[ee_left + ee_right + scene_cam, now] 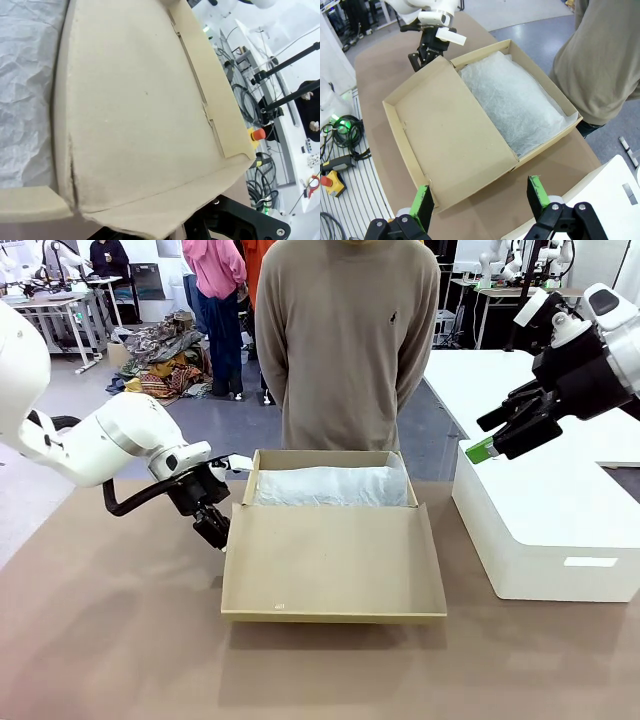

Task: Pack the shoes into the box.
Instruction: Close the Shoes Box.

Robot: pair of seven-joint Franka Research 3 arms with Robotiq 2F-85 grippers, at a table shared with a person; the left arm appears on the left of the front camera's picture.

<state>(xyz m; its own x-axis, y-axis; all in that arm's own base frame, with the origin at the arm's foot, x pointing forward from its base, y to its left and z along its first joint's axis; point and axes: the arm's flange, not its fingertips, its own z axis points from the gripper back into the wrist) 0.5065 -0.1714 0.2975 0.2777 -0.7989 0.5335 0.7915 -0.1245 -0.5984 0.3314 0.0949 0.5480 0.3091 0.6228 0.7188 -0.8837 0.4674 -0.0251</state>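
The tan cardboard box [411, 478] stands open at the table's middle. Crinkled white tissue paper [330, 485] covers its inside. Its hinged lid [330, 560] lies folded toward me. The shoes are hidden. My left gripper [212, 528] is shut right at the lid's left rim, near the hinge corner, and I cannot tell whether cardboard sits between its fingers. From the right wrist, that gripper [422, 57] touches the lid [445, 130] at its far corner. My right gripper [487, 435] hangs open in the air to the box's right, nothing between its green pads [537, 192].
A large white block [540, 530] stands right of the box, under my right gripper. A person [345, 340] stands at the far edge, behind the box, hands out of sight. Cables and a red stop button [332, 182] lie beyond the table's edge.
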